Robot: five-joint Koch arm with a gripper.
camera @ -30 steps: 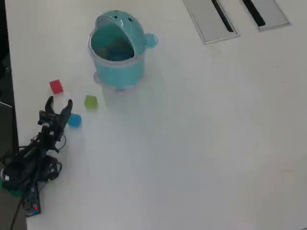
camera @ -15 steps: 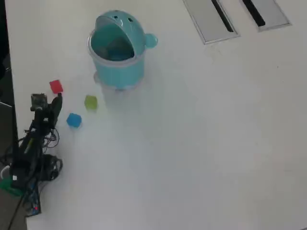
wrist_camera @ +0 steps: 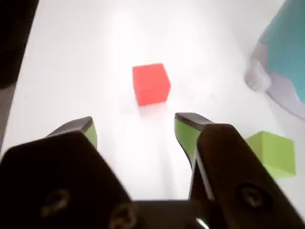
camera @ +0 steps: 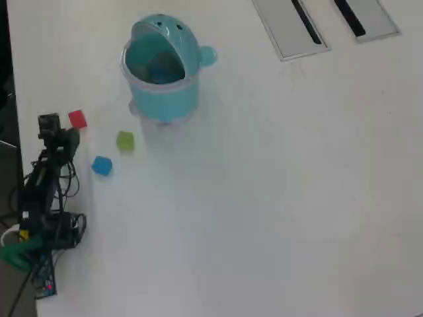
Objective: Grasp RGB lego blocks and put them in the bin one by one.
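Note:
In the wrist view the red block [wrist_camera: 151,83] lies on the white table just ahead of my gripper [wrist_camera: 138,128]. The gripper is open, with nothing between its green-padded fingertips [wrist_camera: 187,133]. The yellow-green block [wrist_camera: 271,152] sits to the right of the right finger, and the teal bin [wrist_camera: 286,47] shows at the upper right. From overhead, my gripper [camera: 68,135] is just below and left of the red block [camera: 77,119]. The yellow-green block [camera: 125,140] and the blue block [camera: 101,166] lie to its right. The bin [camera: 162,86] stands further up, its hood lid raised.
The table's left edge [camera: 13,132] runs close beside the arm, with dark floor beyond it. The arm's base and cables [camera: 39,231] sit at the lower left. Two grey slotted panels [camera: 291,26] are set into the table at the top right.
The arm has swung left and up the overhead view, away from the blue block and towards the red block. None of the blocks has moved.

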